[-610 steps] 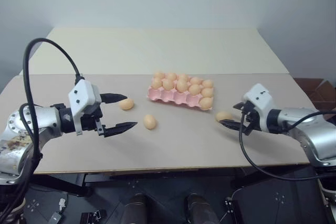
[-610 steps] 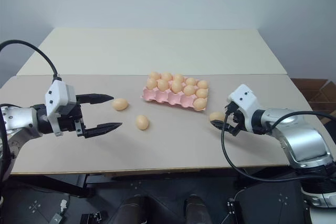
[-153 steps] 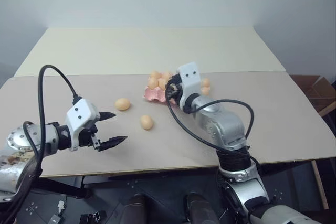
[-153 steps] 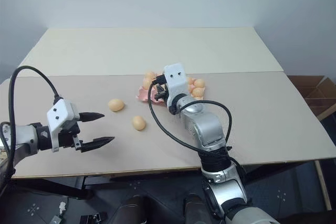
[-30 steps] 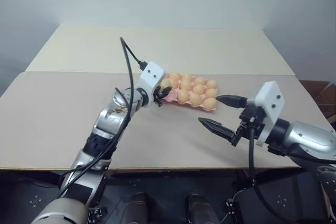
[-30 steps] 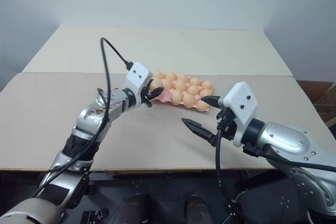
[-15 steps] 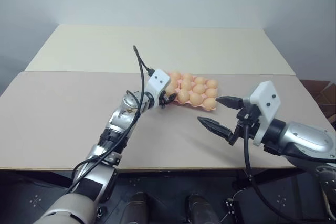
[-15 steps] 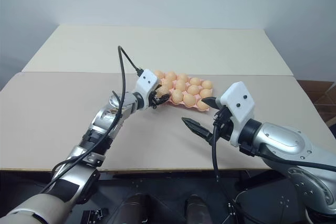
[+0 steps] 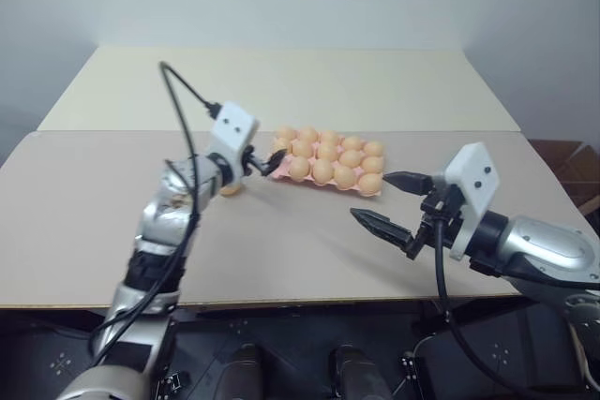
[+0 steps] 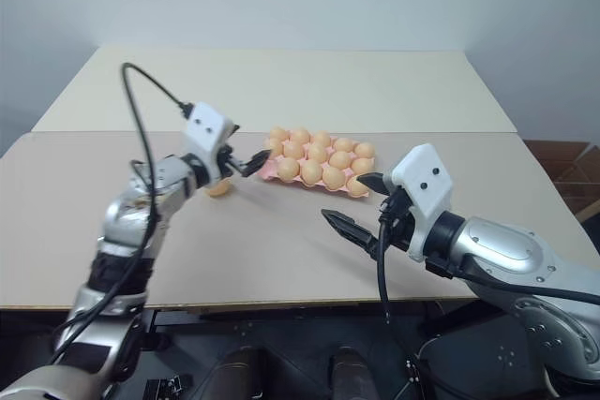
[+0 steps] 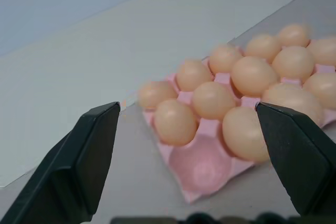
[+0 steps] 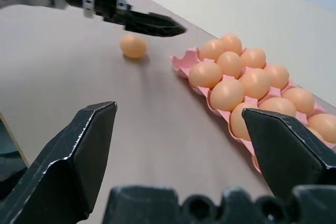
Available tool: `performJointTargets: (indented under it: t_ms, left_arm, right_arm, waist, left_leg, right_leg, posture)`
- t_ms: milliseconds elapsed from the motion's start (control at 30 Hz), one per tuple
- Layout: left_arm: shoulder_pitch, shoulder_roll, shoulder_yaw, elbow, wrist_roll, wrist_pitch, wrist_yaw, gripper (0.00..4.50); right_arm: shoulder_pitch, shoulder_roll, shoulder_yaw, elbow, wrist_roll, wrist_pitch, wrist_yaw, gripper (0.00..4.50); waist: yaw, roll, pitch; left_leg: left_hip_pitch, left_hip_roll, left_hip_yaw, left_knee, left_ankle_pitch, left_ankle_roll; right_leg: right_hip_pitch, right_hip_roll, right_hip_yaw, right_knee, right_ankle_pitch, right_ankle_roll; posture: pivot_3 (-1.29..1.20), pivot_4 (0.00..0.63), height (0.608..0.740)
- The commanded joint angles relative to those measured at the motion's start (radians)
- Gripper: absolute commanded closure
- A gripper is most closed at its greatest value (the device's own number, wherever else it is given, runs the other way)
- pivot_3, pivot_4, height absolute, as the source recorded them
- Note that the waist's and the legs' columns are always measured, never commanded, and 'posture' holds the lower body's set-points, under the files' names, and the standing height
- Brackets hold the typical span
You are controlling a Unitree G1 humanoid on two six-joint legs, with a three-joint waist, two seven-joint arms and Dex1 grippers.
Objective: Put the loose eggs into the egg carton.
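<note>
Count: 1 egg carton [image 12: 181,62], 15 cups, 14 filled as far as I can count. 1 empty cup [image 11: 202,167] sits at the carton's near-left corner. 1 loose egg [image 12: 133,45] lies on the table [image 9: 94,231], just left of the carton and clear of it.

Versus 1 s ago:
- The left gripper [image 12: 181,11] was clamped tight at that corner. Now it is pulled back to the carton's left, jaws spread wide, holding nothing.
- The loose egg was already lying on the table then.
- The right gripper [image 9: 369,196] is unchanged, in front of the carton's right end, jaws wide apart and empty.

Head views: the left arm partly covers the loose egg. The carton's far eggs overlap, so that count is soft.
</note>
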Motion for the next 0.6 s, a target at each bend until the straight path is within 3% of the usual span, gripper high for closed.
performJointTargets:
  t_ms: [33,300,600]
  left_arm:
    - [0.033,0.075,0.064,-0.102,-0.051,0.068,-0.053,0.02]
    - [0.077,0.202,0.065,0.007,-0.055,0.063,-0.137,0.02]
    - [-0.027,0.169,-0.047,0.236,-0.008,-0.042,-0.211,0.02]
  right_arm:
    - [-0.049,-0.009,0.001,0.002,0.059,0.022,-0.02,0.0]
    - [-0.119,-0.077,0.066,-0.018,0.12,0.026,0.119,0.0]
    - [-0.133,-0.101,0.134,-0.034,-0.016,-0.024,0.236,0.0]
  waist:
    - [0.003,0.0,0.0]
    - [0.009,0.0,0.0]
    - [0.011,0.0,0.0]
  left_leg:
    - [0.0,0.0,0.0,0.0,0.0,0.0]
    - [0.001,0.0,0.0,0.0,0.0,0.0]
    - [0.0,0.0,0.001,0.0,0.0,0.0]
  right_leg:
    - [0.0,0.0,0.0,0.0,0.0,0.0]
    - [0.001,0.0,-0.001,-0.001,0.0,0.0]
    - [0.0,0.0,-0.001,-0.001,0.0,-0.001]
  posture:
    - [0.0,0.15,0.74]
    - [0.0,0.15,0.74]
    - [0.0,0.15,0.74]
